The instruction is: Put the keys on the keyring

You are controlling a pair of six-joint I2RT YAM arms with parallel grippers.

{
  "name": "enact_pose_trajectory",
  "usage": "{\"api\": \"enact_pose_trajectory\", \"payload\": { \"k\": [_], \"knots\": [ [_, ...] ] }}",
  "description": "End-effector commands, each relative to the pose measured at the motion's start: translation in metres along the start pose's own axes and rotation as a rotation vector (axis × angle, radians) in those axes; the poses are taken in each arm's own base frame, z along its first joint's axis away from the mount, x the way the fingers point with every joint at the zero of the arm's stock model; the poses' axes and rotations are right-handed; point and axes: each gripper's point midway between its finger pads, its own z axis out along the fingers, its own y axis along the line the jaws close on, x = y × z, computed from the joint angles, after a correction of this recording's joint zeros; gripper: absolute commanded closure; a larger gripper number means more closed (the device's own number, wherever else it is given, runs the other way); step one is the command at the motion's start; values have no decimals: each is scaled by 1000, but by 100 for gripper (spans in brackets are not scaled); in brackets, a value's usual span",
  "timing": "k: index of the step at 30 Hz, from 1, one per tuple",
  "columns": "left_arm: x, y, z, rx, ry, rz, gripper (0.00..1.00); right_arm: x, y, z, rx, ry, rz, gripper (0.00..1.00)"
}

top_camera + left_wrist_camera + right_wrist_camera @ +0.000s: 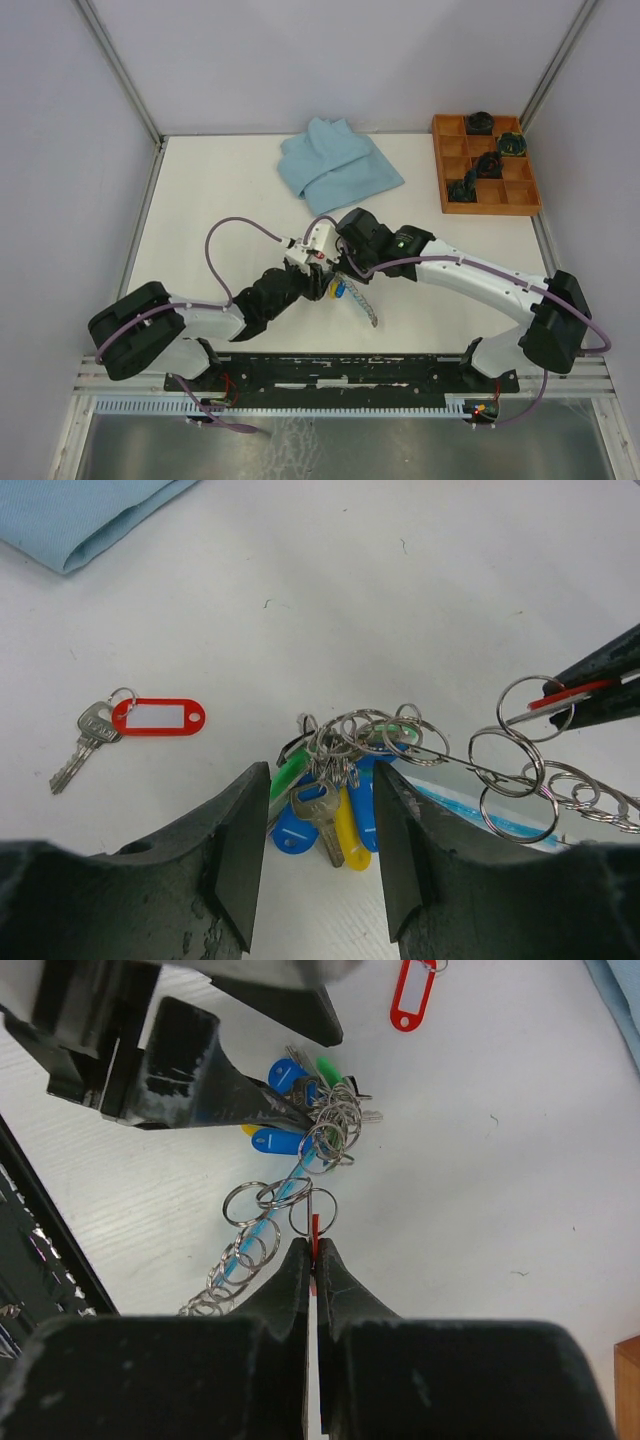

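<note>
**Two claws meeting at mid-bench, one key lying loose**

The bench (420,570) is carrying everything. A folded blue cloth (335,165) is lying at its far side.

The keyring (470,806), a chain of wire loops with a light-blue strip, is sprawling at mid-bench. The right claw (313,1245) is pinching shut on one of its loops.

The left claw (320,780) is standing apart, straddling the bunch of keys (322,815) and gripping nothing visible.

The red-tagged key (158,716) is lying alone, well apart from the bunch on the cloth side.

Judging: the loose key is going on next. That means holding the pinched loop steady, taking the key by its flat tag rather than the thin blade, and lifting clear without dragging the bunch.
</note>
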Motion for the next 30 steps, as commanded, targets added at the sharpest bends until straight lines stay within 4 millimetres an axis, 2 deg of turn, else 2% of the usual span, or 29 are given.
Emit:
{"api": "enact_pose_trajectory", "payload": {
  "k": [1,7,13,19,24,30],
  "knots": [
    [-22,-6,-8,46,-120,-34,46,-14,-5,3,22,-51,27,99],
    [-26,-5,-27,64,-158,-118,45,-13,-6,7,27,-39,38,99],
    [-51,-16,-43,128,-230,-141,41,-13,-5,11,19,-30,42,99],
    [-81,-32,-42,186,-281,-129,40,-15,-5,13,14,-30,47,100],
    [-78,-40,-32,210,-247,-137,42,-18,-5,12,14,-35,54,99],
    [-64,-46,-25,241,-200,-156,46,-19,-6,10,17,-38,58,99]
  ]
}}
